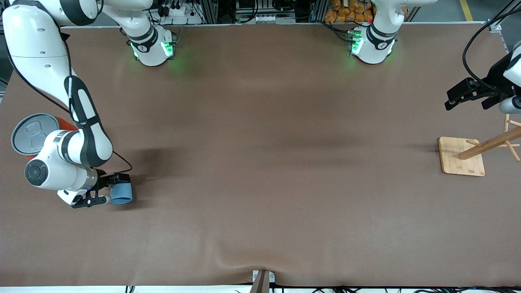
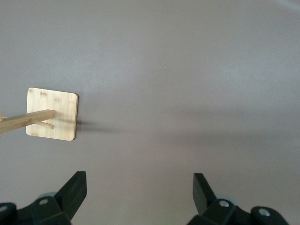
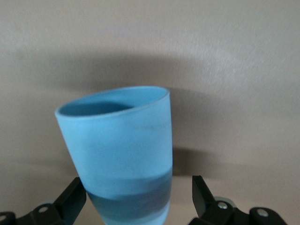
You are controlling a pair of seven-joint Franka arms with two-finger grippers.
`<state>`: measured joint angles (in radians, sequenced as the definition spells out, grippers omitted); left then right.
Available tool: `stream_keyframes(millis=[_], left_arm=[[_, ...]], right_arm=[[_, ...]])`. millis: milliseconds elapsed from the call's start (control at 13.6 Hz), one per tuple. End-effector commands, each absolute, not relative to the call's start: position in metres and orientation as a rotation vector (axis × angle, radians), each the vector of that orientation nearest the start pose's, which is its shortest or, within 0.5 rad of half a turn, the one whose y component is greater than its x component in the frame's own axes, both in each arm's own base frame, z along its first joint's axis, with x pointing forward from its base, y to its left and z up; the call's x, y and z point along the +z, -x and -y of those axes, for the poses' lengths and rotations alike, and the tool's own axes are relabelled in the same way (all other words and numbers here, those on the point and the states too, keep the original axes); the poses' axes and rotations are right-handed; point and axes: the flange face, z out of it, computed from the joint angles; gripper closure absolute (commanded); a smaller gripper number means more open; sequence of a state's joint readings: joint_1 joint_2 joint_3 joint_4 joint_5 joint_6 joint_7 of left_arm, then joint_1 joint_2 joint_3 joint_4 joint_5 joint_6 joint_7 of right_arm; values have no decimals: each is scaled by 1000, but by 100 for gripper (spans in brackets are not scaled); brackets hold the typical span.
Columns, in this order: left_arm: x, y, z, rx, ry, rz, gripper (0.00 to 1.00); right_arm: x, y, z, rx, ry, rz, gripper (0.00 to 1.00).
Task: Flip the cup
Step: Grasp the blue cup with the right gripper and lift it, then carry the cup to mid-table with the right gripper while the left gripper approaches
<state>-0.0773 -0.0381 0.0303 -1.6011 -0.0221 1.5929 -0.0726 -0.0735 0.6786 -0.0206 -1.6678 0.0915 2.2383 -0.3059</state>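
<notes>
The small light-blue cup [image 1: 121, 192] is at the right arm's end of the table, tipped over with its mouth pointing away from my right gripper [image 1: 106, 191]. In the right wrist view the cup [image 3: 117, 140] fills the middle, and its narrow bottom end sits between the fingers of my right gripper [image 3: 139, 192]. The gripper is open: one finger is at the cup's wall and the other stands clear of it. My left gripper [image 1: 449, 101] waits open and empty above the left arm's end of the table; its fingers also show spread in the left wrist view [image 2: 140, 185].
A large orange can with a grey pull-tab lid [image 1: 34, 134] stands beside the right arm, farther from the front camera than the cup. A wooden rack on a square base [image 1: 462, 156] stands at the left arm's end and also shows in the left wrist view [image 2: 51, 114].
</notes>
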Motion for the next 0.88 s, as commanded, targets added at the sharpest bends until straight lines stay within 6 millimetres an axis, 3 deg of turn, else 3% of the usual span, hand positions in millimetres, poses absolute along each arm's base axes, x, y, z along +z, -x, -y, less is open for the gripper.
stream_keyframes(millis=[0, 73, 220, 366, 659, 806], left_arm=[[640, -540, 30, -41, 3171, 26, 0], [640, -540, 30, -41, 3171, 26, 0], [641, -539, 33, -43, 3171, 24, 0], [640, -540, 32, -41, 3170, 21, 0], [640, -540, 29, -41, 3170, 24, 0], [640, -540, 30, -41, 3170, 26, 0]], right_arm=[[207, -671, 45, 60, 3056, 277, 0], [207, -672, 41, 56, 3053, 314, 0], [207, -672, 38, 47, 3036, 444, 24], [207, -673, 32, 42, 3011, 569, 39], [226, -685, -4, -45, 2883, 1043, 40], [233, -689, -32, -92, 2776, 1309, 40]])
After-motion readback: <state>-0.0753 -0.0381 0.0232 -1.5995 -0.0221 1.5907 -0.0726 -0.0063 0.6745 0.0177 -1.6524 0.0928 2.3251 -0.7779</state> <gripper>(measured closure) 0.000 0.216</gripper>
